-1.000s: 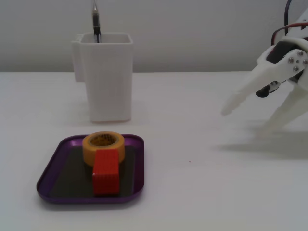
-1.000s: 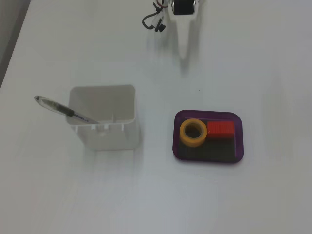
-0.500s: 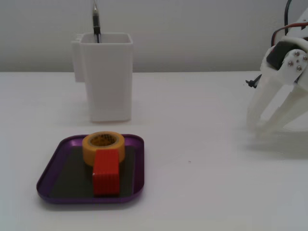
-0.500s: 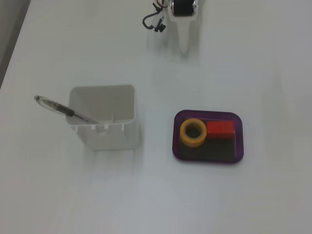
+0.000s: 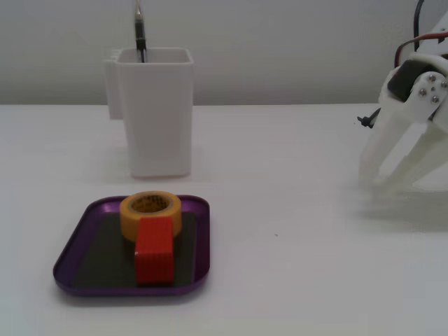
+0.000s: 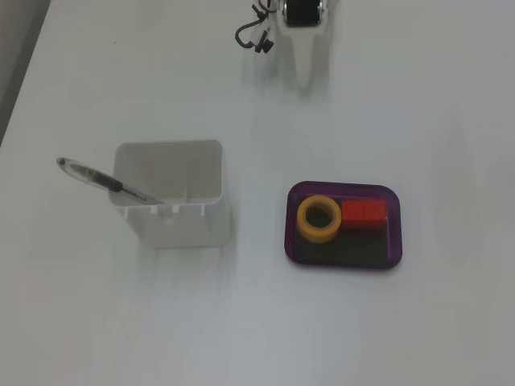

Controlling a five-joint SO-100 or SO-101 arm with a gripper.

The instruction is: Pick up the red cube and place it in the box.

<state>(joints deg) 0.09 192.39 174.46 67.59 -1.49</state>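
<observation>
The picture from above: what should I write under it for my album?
A red cube and a yellow tape roll sit in a purple tray, beside a white pen holder.

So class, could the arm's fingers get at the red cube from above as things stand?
Probably yes: the red cube lies uncovered in the purple tray, open above. The yellow tape roll touches one side, and the gripper stands well clear.

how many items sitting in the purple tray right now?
2. A yellow tape roll and a small solid red cube lie side by side, touching, on the dark floor of the shallow purple metallic tray. Nothing else shows there; the roll's hollow looks empty from above.
</observation>
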